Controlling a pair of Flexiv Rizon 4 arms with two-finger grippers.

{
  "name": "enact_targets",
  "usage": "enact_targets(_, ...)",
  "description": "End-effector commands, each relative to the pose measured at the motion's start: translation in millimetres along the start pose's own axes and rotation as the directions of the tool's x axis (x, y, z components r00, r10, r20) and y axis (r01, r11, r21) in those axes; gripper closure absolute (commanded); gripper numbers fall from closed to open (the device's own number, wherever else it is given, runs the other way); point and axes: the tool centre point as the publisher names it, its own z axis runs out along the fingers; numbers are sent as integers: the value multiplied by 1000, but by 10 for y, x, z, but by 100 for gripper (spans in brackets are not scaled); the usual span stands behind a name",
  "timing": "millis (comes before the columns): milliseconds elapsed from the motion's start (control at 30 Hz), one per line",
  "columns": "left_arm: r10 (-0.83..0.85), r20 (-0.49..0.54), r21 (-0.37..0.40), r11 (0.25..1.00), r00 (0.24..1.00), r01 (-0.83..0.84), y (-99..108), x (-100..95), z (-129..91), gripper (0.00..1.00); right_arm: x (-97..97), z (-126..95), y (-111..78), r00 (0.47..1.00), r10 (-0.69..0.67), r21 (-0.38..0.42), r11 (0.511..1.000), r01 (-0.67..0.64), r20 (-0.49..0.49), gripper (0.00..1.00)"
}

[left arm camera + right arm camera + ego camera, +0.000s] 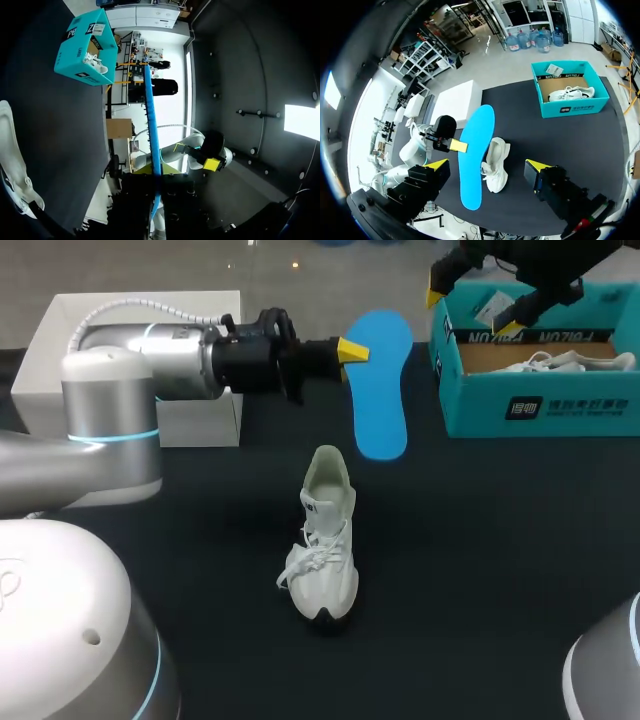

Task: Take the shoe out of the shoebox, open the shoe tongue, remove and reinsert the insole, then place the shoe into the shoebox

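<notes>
The left gripper (350, 350) is clamped on one long edge of the blue insole (382, 390), its fingers pinching the thin sheet from both faces. It holds the insole beyond the heel of the white shoe (325, 540) and a little to that shoe's right, apparently raised off the table (480, 560). The shoe stands upright on its sole, heel opening away from the robot and toe toward it, laces loose. Further right and well beyond the shoe, the right gripper (474, 305) hangs with its yellow tips wide apart and nothing between them, above the teal shoebox (540, 415), where a second shoe (570, 362) lies. The insole looks light, thin and bendy, so with an edge pinch the free end will likely sag and swing. A hold nearer its heel end, with the toe end fed first into the shoe's opening, seems the safer way in. The shoe itself looks light, with a soft upper and a firmer sole, so it could slide or tip under a push. The padded heel collar looks like the best place for the free gripper to steady it.
</notes>
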Motion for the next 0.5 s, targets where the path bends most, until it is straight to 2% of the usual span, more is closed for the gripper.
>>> enact_targets(33, -2, -3, -3, 1000, 1000, 2, 15, -18, -10, 100, -73, 47, -42, 900, 5, -13, 1000, -12, -435, 0)
enact_targets(300, 0, -10, -1, 1000, 1000, 0, 42, 1, -38, 100, -181, 102, -96, 783, 68, 3, 996, -84, -619, 0)
enact_targets(333, 0, -11, -1, 1000, 1000, 0, 48, 1, -39, 100, -199, 116, -108, 739, 79, 3, 995, -104, -669, 0)
enact_targets(500, 3, -16, -4, 1000, 1000, -3, 67, 15, -35, 100, -269, 207, -184, 645, 100, 19, 991, -131, -758, 0)
